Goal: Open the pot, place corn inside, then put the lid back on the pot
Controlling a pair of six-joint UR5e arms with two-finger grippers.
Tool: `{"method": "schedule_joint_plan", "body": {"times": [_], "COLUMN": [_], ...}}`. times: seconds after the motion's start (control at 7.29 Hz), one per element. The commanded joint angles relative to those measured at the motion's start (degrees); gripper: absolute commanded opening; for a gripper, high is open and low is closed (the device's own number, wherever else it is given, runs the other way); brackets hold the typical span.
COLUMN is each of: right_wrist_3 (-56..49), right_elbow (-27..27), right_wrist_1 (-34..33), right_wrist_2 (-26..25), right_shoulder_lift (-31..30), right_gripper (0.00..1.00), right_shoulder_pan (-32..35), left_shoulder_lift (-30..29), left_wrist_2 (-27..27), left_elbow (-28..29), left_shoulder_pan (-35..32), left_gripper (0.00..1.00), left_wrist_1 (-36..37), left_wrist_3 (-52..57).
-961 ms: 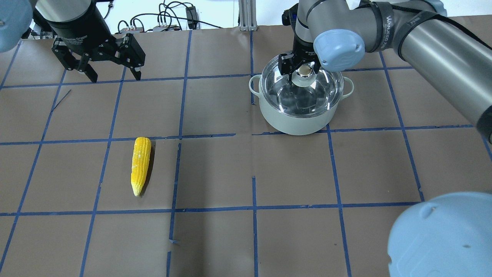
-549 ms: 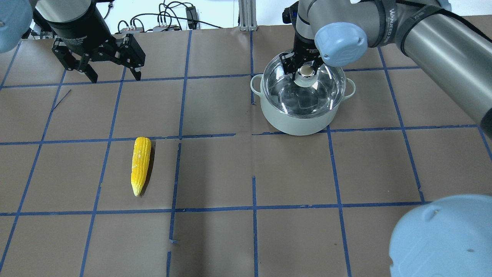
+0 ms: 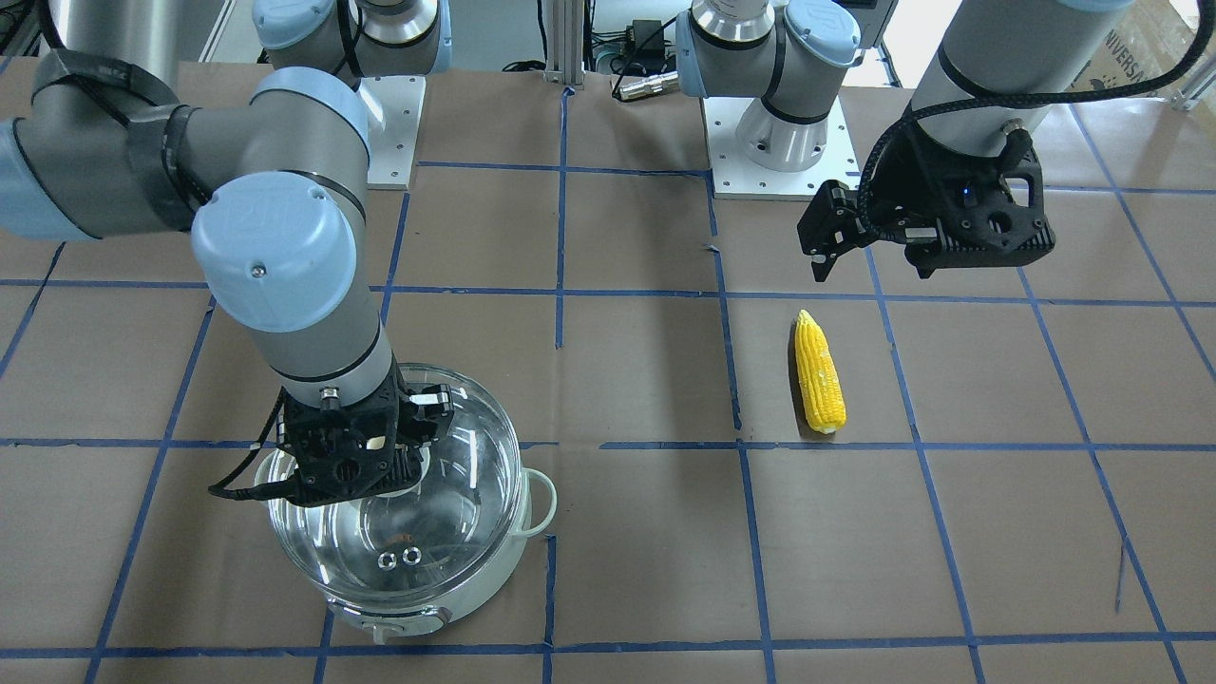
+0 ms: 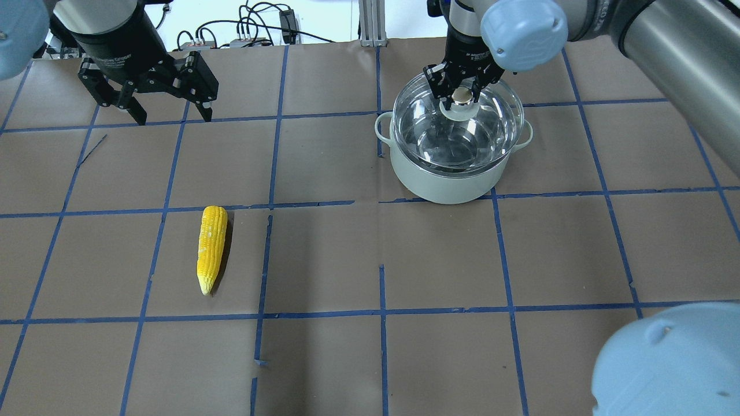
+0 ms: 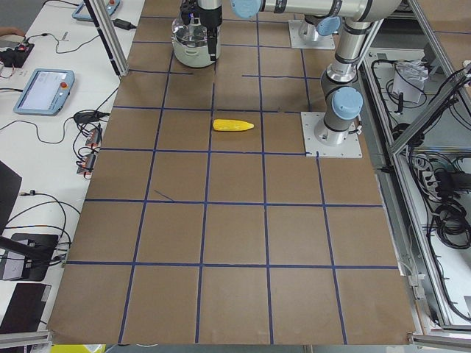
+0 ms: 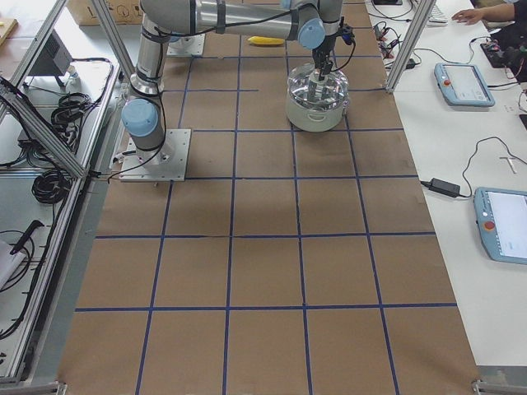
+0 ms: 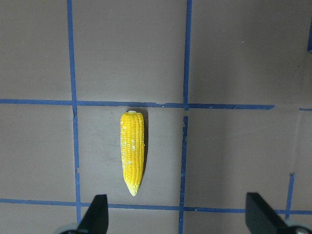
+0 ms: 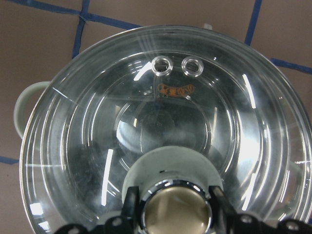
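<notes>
Now the right end effector (image 4: pixel 461 95) is clamped on the tan knob (image 8: pixel 174 213) of the round clear glass lid (image 4: pixel 457 133), which hangs just above the round pale mint-white pot (image 4: pixel 445 182). The bright yellow tapered corn cob (image 4: pixel 211 248) lies on the brown table (image 4: pixel 439 260), well apart from the pot. The left end effector (image 4: pixel 173 115) is wide open and empty. The lift is best made straight up and level until the lid clears the rim, and only then sideways.
</notes>
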Motion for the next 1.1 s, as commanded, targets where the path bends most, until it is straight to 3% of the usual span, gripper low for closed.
{"method": "schedule_joint_plan", "body": {"times": [0.0,0.27,0.55,0.69,0.96], "right_wrist_3": [-0.9,-1.6,-3.5,-3.6,-3.5], "right_elbow": [-3.9,-0.1,8.4,11.1,12.9], "right_wrist_1": [10.0,14.3,13.2,13.1,12.9], "right_wrist_2": [0.5,0.6,0.8,0.6,0.9], "right_shoulder_lift": [-5.5,-13.0,-20.4,-22.0,-23.4], "right_gripper": [0.26,0.25,0.25,0.25,0.25], "right_shoulder_pan": [-0.9,-1.5,-6.0,-8.0,-8.4], "left_shoulder_lift": [-0.2,-2.5,-3.8,-5.0,-8.1], "left_wrist_2": [0.0,-0.1,-0.2,-0.1,-0.2], "left_elbow": [-0.9,-5.5,-13.2,-17.0,-21.2], "left_shoulder_pan": [0.5,0.9,2.9,5.0,7.1], "left_gripper": [1.00,1.00,1.00,1.00,1.00], "left_wrist_1": [0.0,3.0,11.0,18.2,20.7], "left_wrist_3": [1.0,4.1,4.3,5.2,7.9]}}
